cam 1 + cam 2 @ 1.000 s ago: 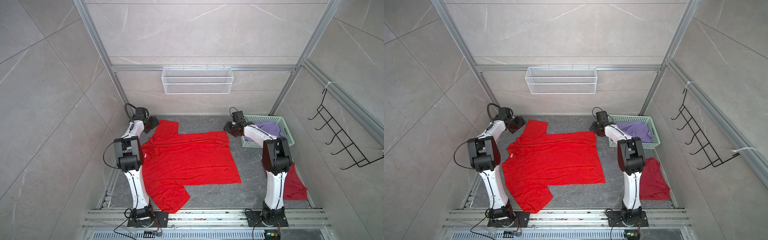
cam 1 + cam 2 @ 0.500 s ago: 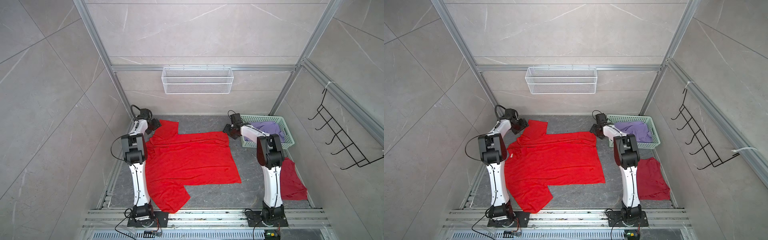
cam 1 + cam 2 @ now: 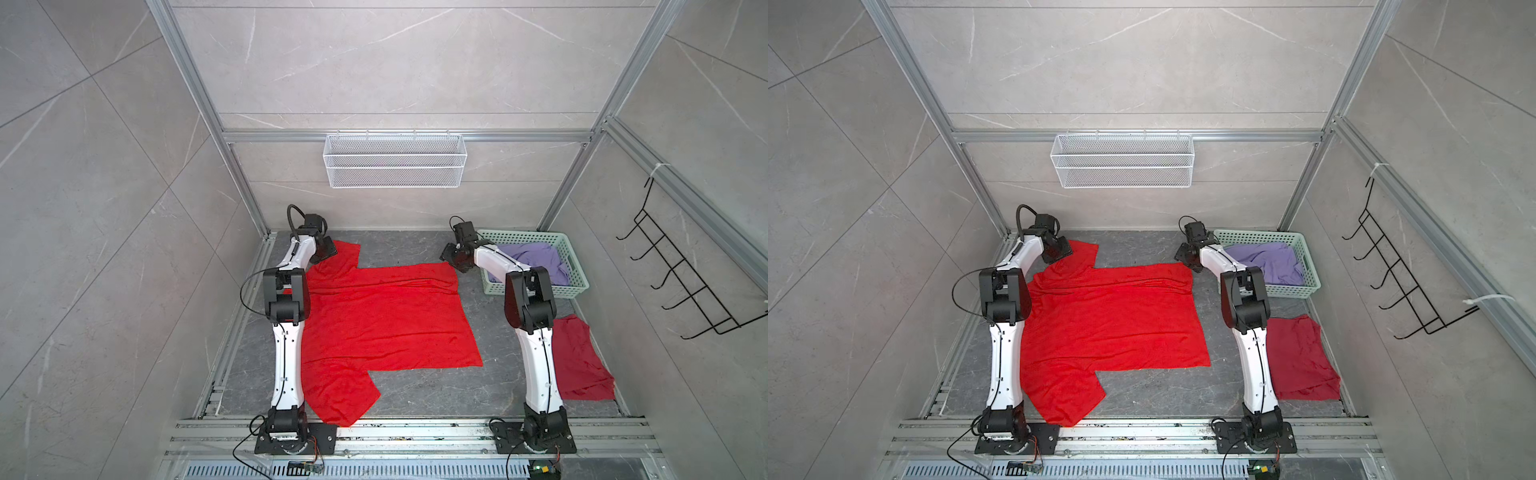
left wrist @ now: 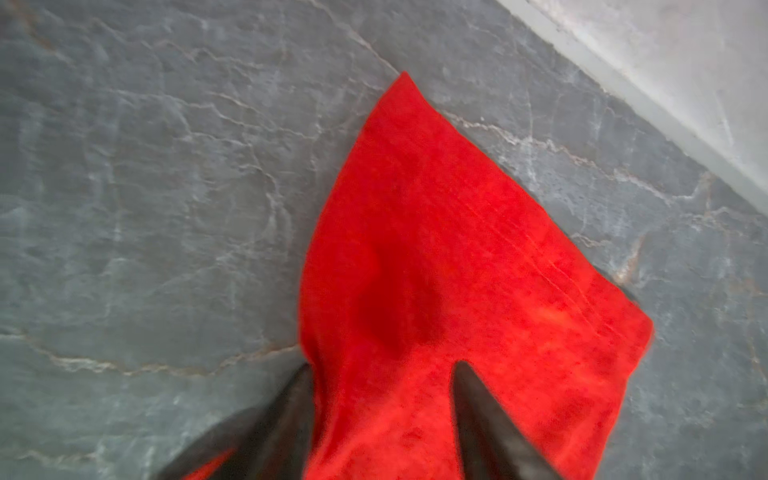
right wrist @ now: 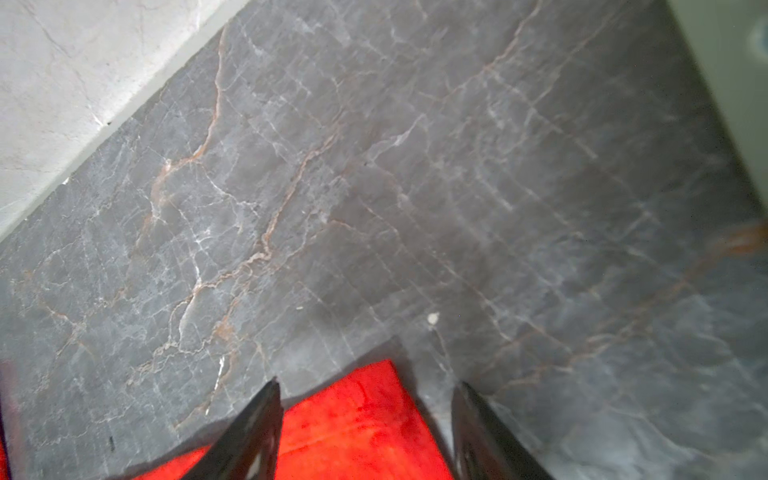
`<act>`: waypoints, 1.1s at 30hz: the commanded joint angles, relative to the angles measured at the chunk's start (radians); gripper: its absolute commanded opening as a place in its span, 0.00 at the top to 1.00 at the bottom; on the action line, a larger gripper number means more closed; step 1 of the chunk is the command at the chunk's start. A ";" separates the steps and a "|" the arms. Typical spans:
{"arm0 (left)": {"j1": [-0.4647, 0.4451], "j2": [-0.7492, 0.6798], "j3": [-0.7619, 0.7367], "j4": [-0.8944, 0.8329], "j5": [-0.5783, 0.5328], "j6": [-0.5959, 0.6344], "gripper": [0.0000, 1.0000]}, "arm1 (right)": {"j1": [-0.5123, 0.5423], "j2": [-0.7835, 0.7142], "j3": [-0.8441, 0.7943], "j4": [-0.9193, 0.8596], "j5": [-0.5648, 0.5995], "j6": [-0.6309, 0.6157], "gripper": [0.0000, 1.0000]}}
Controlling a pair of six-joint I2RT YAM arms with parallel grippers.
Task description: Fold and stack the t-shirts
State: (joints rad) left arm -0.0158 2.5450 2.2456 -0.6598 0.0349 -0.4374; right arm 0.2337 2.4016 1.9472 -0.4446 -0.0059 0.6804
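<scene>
1. Reaching over the red shirt (image 3: 386,320), both arms look to be lining up its first fold. It lies spread flat on the desk (image 3: 415,395), just beside the basket (image 3: 577,286).
2. The left jaws stand about half open, astride the far sleeve (image 4: 436,249) on the side of the shirt away from the basket. Cloth bulges between them, but I see no pinch yet.
3. The right jaws are parted wider over the hem corner (image 5: 353,415) nearest the basket, and they hold nothing.
4. The lavender shirt (image 3: 532,259) sits crumpled inside the basket. The dark shirt (image 3: 582,361) lies on the desk near the basket, toward the arm bases.
5. Next, I'd judge, both jaws must close on that far edge. They would then lift together and carry it across to the near edge, keeping the cloth taut so it doesn't sag.
</scene>
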 commanded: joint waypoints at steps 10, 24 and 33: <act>0.011 0.024 0.001 -0.034 -0.036 -0.009 0.79 | 0.055 0.162 0.254 -0.323 0.146 -0.055 0.68; 0.011 -0.034 -0.017 0.019 -0.029 0.024 1.00 | 0.061 0.141 0.313 -0.335 0.212 -0.083 1.00; 0.022 -0.166 -0.118 0.192 -0.009 0.079 1.00 | 0.061 0.008 0.198 -0.153 0.250 -0.108 1.00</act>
State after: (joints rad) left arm -0.0044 2.4855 2.1368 -0.5587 0.0078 -0.3954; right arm 0.2924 2.4908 2.1681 -0.6724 0.2104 0.5964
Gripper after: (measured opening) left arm 0.052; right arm 0.046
